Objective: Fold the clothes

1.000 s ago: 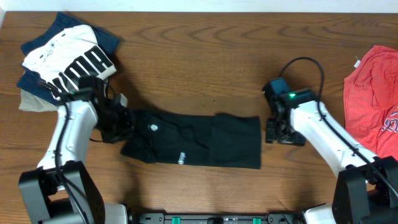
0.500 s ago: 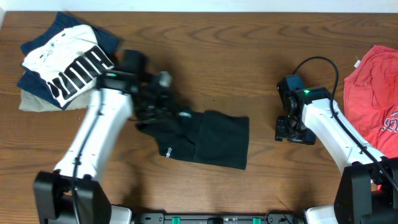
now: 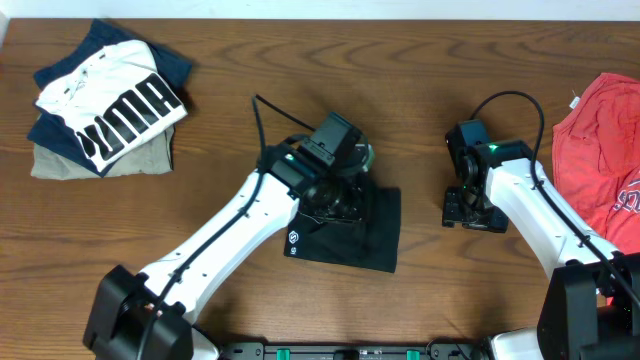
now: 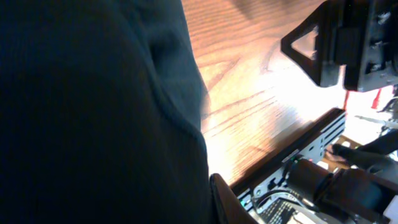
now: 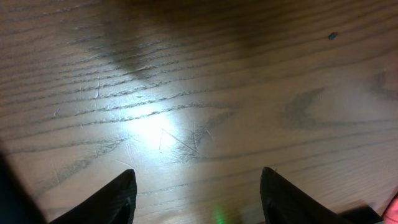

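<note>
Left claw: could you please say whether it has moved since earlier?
Yes: the left claw moved right, away from the PUMA shirt, over the black garment.

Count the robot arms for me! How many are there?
2. The left arm stretches across the black garment in the middle of the table. The right arm is over bare wood beside the garment. No others show.

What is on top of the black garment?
The left gripper sits over the black garment, covering its upper middle. It pinches cloth there.
</note>
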Controlling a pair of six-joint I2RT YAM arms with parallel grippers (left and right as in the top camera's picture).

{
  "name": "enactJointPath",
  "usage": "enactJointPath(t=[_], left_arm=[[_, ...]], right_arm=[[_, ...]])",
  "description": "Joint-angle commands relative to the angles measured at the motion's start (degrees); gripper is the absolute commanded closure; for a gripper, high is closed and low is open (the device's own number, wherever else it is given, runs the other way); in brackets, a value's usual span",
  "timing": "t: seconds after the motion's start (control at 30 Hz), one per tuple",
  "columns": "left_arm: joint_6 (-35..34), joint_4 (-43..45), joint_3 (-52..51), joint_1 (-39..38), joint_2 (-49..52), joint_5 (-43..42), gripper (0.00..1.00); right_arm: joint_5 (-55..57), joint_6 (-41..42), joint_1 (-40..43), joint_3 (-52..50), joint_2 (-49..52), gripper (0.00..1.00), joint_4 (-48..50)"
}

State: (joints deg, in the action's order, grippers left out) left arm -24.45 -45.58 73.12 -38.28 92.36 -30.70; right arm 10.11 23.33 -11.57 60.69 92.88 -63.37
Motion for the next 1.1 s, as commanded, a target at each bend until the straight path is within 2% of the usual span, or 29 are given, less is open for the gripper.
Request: enactJointPath(t=[0.0,0.1,0.2,0.3,0.4,0.63,0.7,0.77,0.93,1.07], left_arm=[[-1.4,0.4,0.8,-1.1,1.3,1.6,0.83],[-1.4,1.8,0.8,-1.9,1.3,1.4,0.61],[-0.9,3.9,0.9,-2.0,1.3,-0.4,0.51],[2.4,4.2,1.3,-0.3,0.5,-1.7,0.51],[4.3,1.6,2.0,4.5,-1.7,-1.7,0.50],[5.1,-8.1,2.1,24.4,-6.4,0.1,0.50],[5.4,-9.8,1.8,28.8,-6.1,0.1,0.49],[6.1,-10.3,0.8,31.7,-5.9,0.1,0.49],[8.2,-10.3,-1.9,33.5,-5.8,0.1,0.50],[8.2,-10.3,-3.0,33.2,-5.8,0.1,0.49]], right_arm=[[-0.2,-1.2,0.4,0.0,-0.7,0.39,0.0],[-0.5,-1.2,0.4,0.0,-0.7,0.38,0.1],[-0.7,-1.2,0.4,0.0,-0.7,0.37,0.2],[-4.1,-4.0,0.4,0.0,-0.7,0.36,0.9],[-12.2,-11.2,0.3,0.0,-0.7,0.35,2.7],[-38.9,-27.2,0.3,0.0,-0.7,0.34,6.5],[-42.6,-27.6,0.3,0.0,-0.7,0.34,7.9],[-42.2,-24.2,0.3,0.0,-0.7,0.37,9.7],[-39.1,-19.7,0.3,-0.1,-0.7,0.40,13.4],[-35.6,-18.4,0.3,-0.2,-0.7,0.53,13.5]])
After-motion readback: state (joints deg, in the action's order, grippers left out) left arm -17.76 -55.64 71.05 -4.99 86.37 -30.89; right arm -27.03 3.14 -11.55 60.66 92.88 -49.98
